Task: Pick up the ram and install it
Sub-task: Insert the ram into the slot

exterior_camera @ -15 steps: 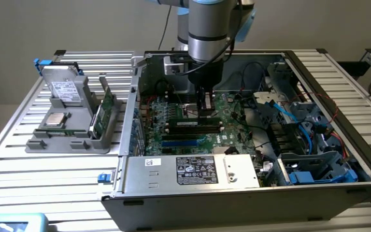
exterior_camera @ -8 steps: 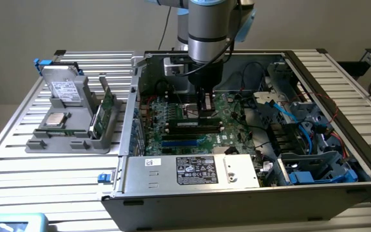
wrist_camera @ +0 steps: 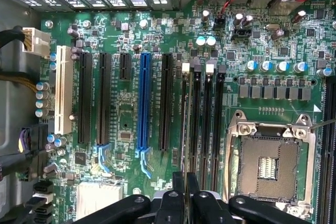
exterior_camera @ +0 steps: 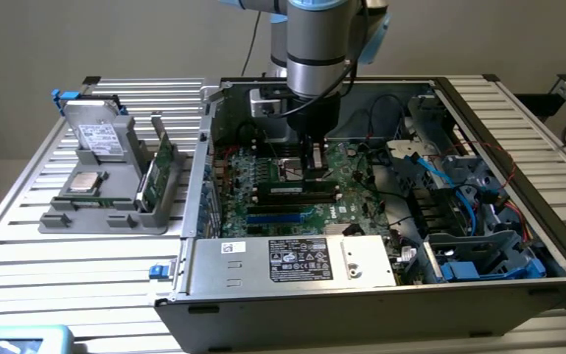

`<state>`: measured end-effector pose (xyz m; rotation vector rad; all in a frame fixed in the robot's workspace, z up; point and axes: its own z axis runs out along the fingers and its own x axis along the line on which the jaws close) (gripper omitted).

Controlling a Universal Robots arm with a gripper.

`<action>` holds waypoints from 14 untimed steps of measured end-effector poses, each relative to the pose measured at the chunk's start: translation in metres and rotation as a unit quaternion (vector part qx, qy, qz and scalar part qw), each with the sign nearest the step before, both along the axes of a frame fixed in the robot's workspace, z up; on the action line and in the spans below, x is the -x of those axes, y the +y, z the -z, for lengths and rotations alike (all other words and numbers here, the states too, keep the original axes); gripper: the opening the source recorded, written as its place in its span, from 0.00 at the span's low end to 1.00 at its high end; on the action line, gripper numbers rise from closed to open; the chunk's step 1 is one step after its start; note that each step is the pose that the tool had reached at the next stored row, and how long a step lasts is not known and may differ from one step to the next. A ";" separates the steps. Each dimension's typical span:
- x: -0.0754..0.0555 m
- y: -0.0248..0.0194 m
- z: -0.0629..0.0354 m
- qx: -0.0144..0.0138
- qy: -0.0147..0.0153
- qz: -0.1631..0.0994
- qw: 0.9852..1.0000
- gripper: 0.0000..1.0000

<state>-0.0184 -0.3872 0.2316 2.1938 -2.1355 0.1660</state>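
Gripper [wrist_camera: 185, 195] sits low inside the open computer case [exterior_camera: 362, 324], over the motherboard [wrist_camera: 126, 103]. In the wrist view you can see both black fingers [wrist_camera: 178, 192] set almost together, pinching the ram [wrist_camera: 184, 129], which shows edge-on as a thin dark strip. Ram runs parallel to the black memory slots [wrist_camera: 207, 129], on the side of that bank towards the blue slot [wrist_camera: 143, 103]; you cannot tell whether it is seated. Empty CPU socket [wrist_camera: 268, 166] lies just past the memory slots. In the exterior view, a grey tray [exterior_camera: 96, 221] holding upright green cards [exterior_camera: 160, 158] stands outside the case, at the exterior view's left.
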 end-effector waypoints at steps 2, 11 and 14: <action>0.000 0.0001 0.0008 0.000 0.000 0.000 1.000 0.14; 0.000 -0.0002 0.0018 0.000 0.000 0.000 1.000 0.14; 0.000 -0.0005 0.0018 0.000 0.000 0.000 1.000 0.14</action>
